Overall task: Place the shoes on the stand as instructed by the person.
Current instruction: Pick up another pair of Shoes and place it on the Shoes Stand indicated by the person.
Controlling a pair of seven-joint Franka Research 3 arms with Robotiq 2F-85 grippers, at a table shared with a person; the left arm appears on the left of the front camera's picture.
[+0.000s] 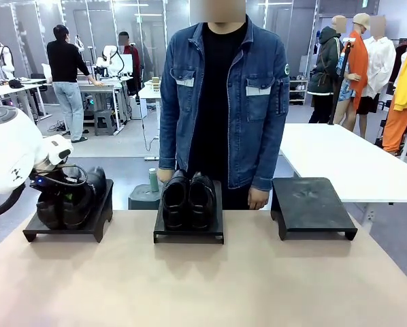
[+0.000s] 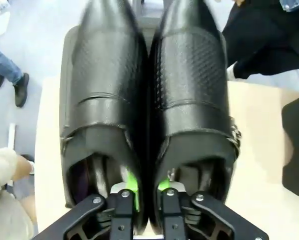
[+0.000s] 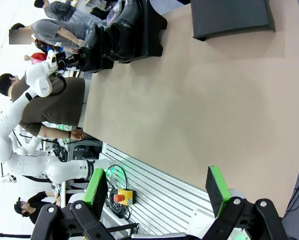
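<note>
Green pads of the left gripper sit inside the heel openings of one pair of shoes, one finger in each shoe, with the two touching inner walls between them; so the left gripper is at work on that pair, which stands on the left stand with toes pointing away from the wrist; in the front view the left arm covers part of this pair at the table's left side; second pair stands side by side on the middle stand, just in front of the person, whose hands hang near the table's far edge, giving no pointing cue that I can read; right stand is bare; right gripper hangs above the near table edge, well apart from all three stands, fingers spread wide and holding nothing; judgement: the step in hand is either seating or lifting the left pair, cannot tell which; to do it well, keep the wrist level so both soles stay flat; if releasing, spread the fingers only a little and draw straight up, since pads dragging on the heel linings could tip a shoe off the stand's edge; if lifting, rise straight before travelling, and hold the squeeze firm, as glossy leather may slip.
</note>
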